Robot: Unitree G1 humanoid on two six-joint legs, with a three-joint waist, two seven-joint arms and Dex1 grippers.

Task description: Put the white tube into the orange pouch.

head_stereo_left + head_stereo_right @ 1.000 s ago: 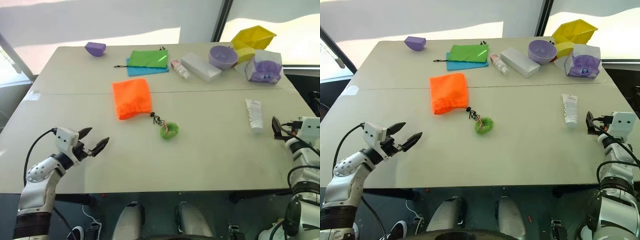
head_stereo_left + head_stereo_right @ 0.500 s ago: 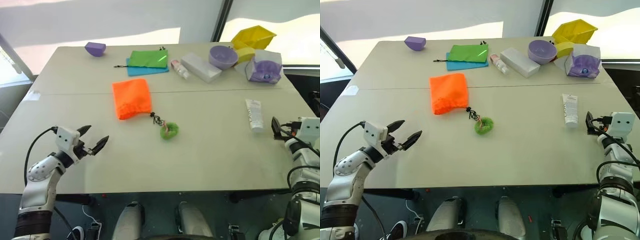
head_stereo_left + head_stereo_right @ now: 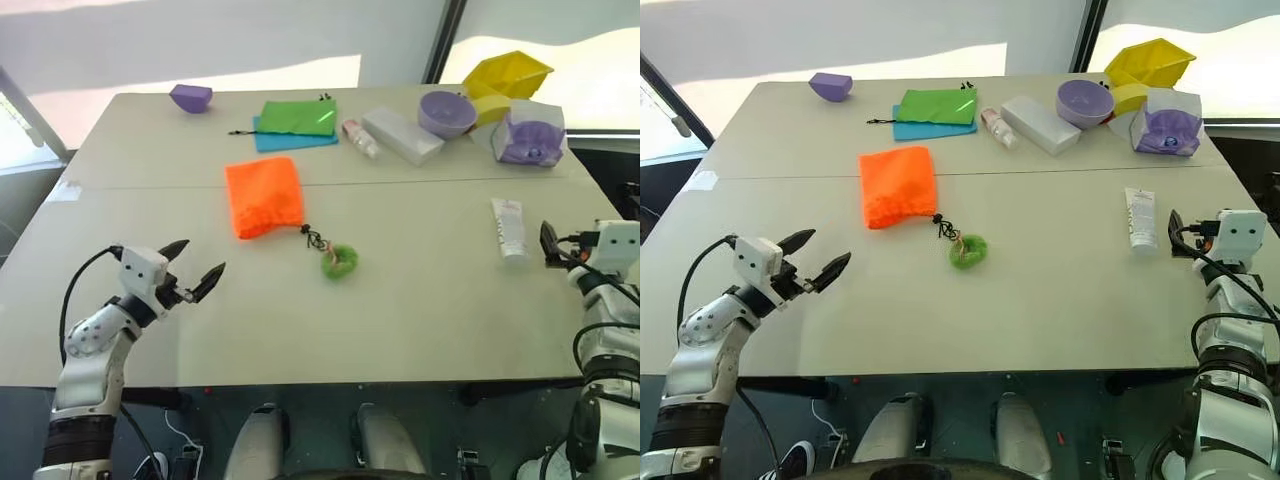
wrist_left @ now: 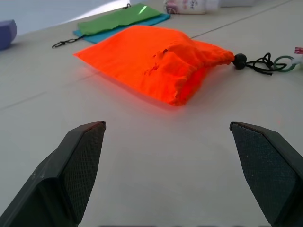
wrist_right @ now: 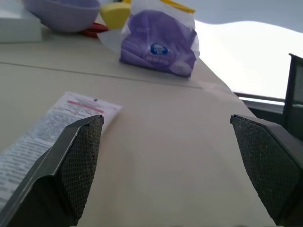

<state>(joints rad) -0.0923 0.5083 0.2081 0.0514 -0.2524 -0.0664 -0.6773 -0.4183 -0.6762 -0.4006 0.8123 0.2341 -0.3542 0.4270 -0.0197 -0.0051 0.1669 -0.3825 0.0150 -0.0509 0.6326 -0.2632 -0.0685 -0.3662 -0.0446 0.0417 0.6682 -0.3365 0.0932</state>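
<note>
The orange pouch (image 3: 263, 197) lies flat on the table's left middle, its dark cord running to a green fuzzy ball (image 3: 340, 261). The white tube (image 3: 508, 228) lies flat near the right edge, cap toward me. My left gripper (image 3: 203, 257) hovers open and empty over the front left of the table. It points at the pouch (image 4: 156, 66) from a short way off. My right gripper (image 3: 548, 245) is open and empty just right of the tube's near end. The tube's printed end (image 5: 52, 125) shows beside one finger (image 5: 71, 165).
At the back stand a green pouch (image 3: 297, 117) on a blue pouch (image 3: 290, 141), a small purple bowl (image 3: 190, 97), a clear bottle (image 3: 360, 137), a white box (image 3: 402, 135), a purple bowl (image 3: 447, 113), a yellow bin (image 3: 507, 75) and a purple bagged item (image 3: 527, 133).
My left gripper has moved a little up and toward the pouch, rolling slightly. My right gripper has risen a little and edged toward the tube. Nothing on the table has moved.
</note>
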